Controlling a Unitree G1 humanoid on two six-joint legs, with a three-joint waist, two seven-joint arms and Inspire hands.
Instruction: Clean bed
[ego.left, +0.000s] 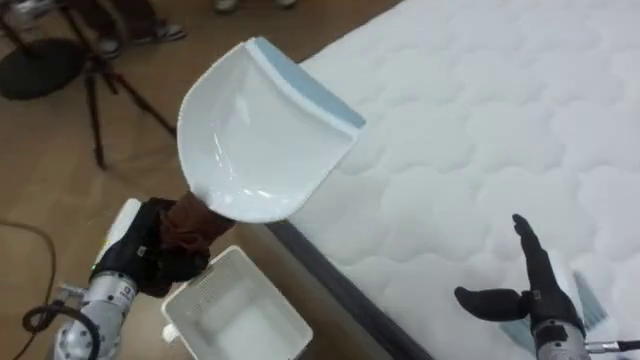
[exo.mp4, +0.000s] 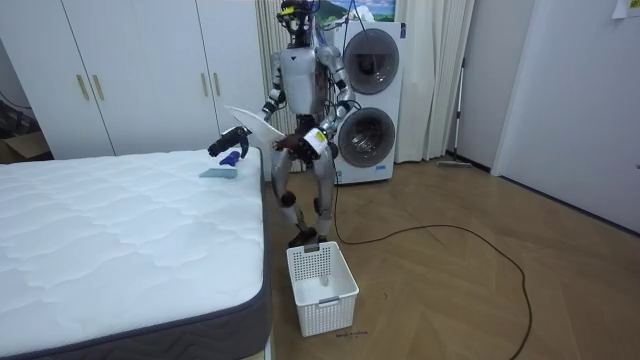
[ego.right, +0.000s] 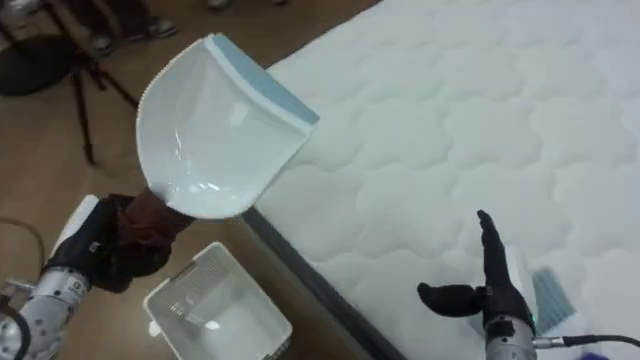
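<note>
My left hand (ego.left: 150, 250) is shut on the brown handle of a white dustpan (ego.left: 260, 130) with a pale blue lip. I hold the pan tilted up over the bed's edge, above the floor. My right hand (ego.left: 530, 290) hangs open just over the white quilted mattress (ego.left: 480, 120), fingers straight and thumb out. A small blue brush (ego.left: 590, 300) lies on the mattress right beside it. In the room view I stand at the bed's corner, with the dustpan (exo.mp4: 255, 125) raised, my right hand (exo.mp4: 228, 140) over the blue brush (exo.mp4: 220, 170), and my left hand (exo.mp4: 300, 145) at my waist.
A white plastic basket (ego.left: 235, 320) stands on the wooden floor under the dustpan, beside the bed's dark frame (ego.left: 340, 290). A black tripod (ego.left: 90, 80) stands at the far left. A stacked washer and dryer (exo.mp4: 370, 100) are behind me, and wardrobes (exo.mp4: 140, 75) line the wall.
</note>
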